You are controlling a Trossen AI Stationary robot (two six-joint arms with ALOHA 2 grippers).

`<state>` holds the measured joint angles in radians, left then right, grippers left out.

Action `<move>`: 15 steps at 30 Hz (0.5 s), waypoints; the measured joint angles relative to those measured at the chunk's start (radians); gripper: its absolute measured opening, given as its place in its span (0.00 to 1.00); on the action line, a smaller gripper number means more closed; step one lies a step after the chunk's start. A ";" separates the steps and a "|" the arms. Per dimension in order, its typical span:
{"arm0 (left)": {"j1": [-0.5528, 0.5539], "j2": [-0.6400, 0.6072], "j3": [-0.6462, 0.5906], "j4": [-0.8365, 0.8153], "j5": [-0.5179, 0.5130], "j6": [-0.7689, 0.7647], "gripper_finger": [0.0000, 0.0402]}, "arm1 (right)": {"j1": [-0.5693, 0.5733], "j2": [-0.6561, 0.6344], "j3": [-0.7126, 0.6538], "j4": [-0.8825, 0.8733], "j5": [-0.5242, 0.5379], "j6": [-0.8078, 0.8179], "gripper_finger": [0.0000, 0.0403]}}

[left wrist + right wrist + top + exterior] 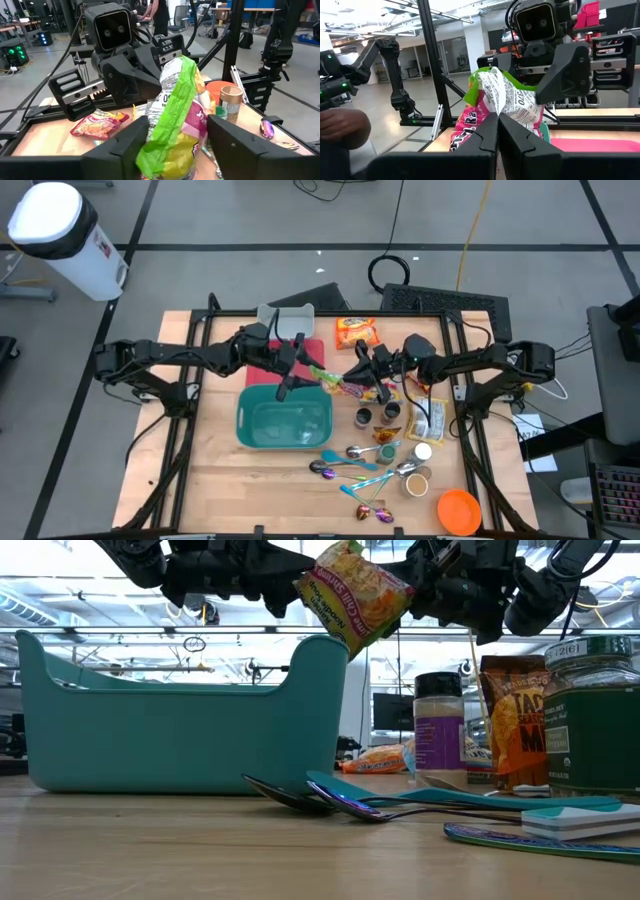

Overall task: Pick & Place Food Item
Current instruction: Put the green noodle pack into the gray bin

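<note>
Your right gripper point(497, 131) is pinched shut on one end of the food packet point(352, 592), holding it up in the air between the two arms, above and just right of the far right corner of the teal bin point(285, 420). Your left gripper point(177, 137) faces it from the other side with its fingers straddling the packet's far end, part-way closed around it; whether the pads already press the wrapper you cannot tell from here. The packet's long axis runs roughly left to right, from one gripper to the other, so both are equally close to it, one at each end. That is the relation to watch: the bin lies just to the left of and below the packet, on the left arm's side, so the handover looks like the step in hand. Judge the left grip firm before the right lets go, or the packet may drop onto the spoons point(350, 465) beside the bin rather than into it.
</note>
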<state>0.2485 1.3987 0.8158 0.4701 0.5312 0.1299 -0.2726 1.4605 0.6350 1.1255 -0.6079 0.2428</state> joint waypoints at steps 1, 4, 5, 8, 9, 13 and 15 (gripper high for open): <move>0.000 0.000 0.000 0.000 0.000 0.000 0.45 | 0.000 0.000 0.000 0.000 0.000 0.000 0.00; 0.000 0.000 0.000 0.000 0.000 0.000 0.35 | 0.000 0.000 0.000 0.000 0.000 0.000 0.00; 0.000 0.000 0.000 -0.001 0.000 0.000 0.31 | 0.000 0.000 0.000 0.000 0.000 0.000 0.00; 0.009 -0.007 0.000 -0.013 -0.001 -0.003 0.19 | 0.000 0.000 0.000 0.000 0.001 0.003 0.00; 0.016 -0.018 0.000 -0.031 -0.004 -0.007 0.14 | 0.000 0.000 0.000 0.000 0.004 0.008 0.00; 0.043 -0.071 0.000 -0.075 -0.005 -0.022 0.02 | -0.002 -0.009 0.000 0.000 0.013 0.011 0.00; 0.054 -0.102 0.000 -0.099 -0.008 -0.031 0.03 | -0.002 -0.015 0.000 0.004 0.012 0.011 0.01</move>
<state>0.3028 1.2963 0.8162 0.3712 0.5232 0.0986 -0.2741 1.4451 0.6353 1.1292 -0.5955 0.2539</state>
